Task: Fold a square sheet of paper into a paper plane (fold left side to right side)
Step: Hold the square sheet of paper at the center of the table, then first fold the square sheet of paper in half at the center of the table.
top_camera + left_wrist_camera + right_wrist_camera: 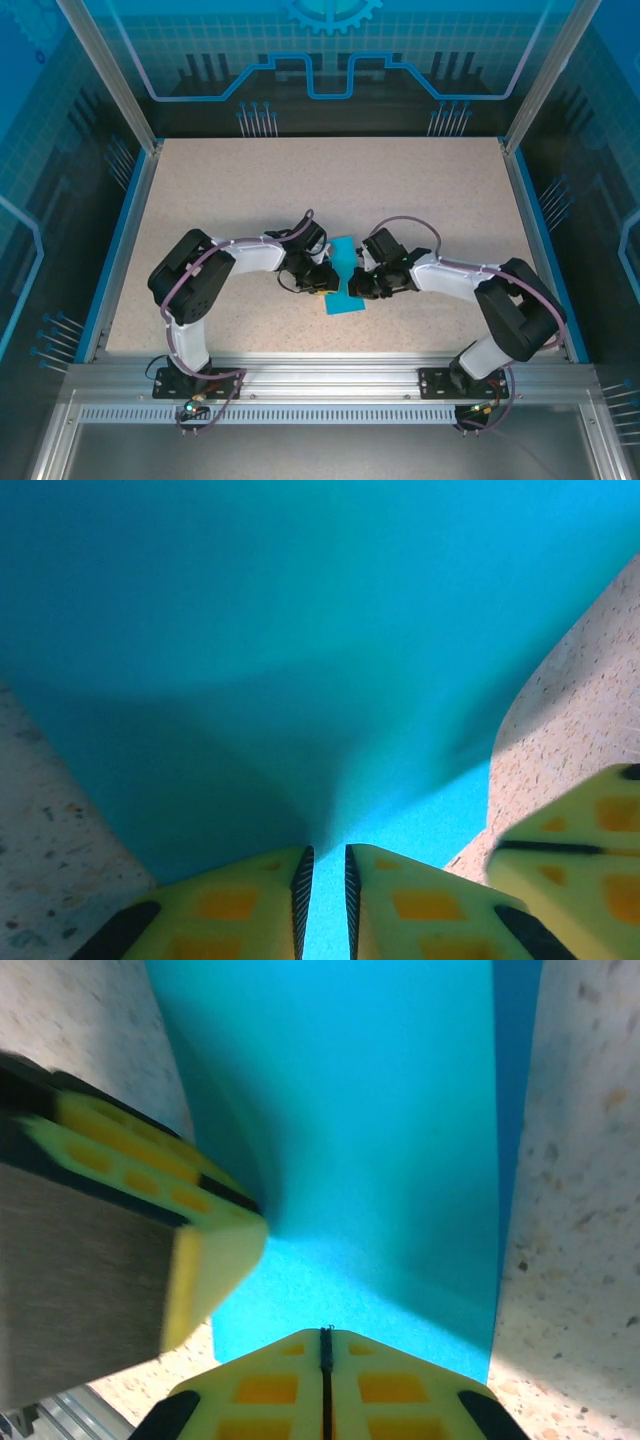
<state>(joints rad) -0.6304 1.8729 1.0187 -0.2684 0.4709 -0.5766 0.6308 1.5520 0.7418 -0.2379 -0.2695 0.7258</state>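
The sheet of paper (380, 1140) runs lengthwise straight ahead of the right jaws, clenched shut at its near edge, while the left jaws alongside are slightly open over the paper.

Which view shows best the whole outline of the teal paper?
The top external view: the teal paper appears at full length, both ends visible. The left wrist view gives a close, puckered patch; the right wrist view, a flat strip and one edge.
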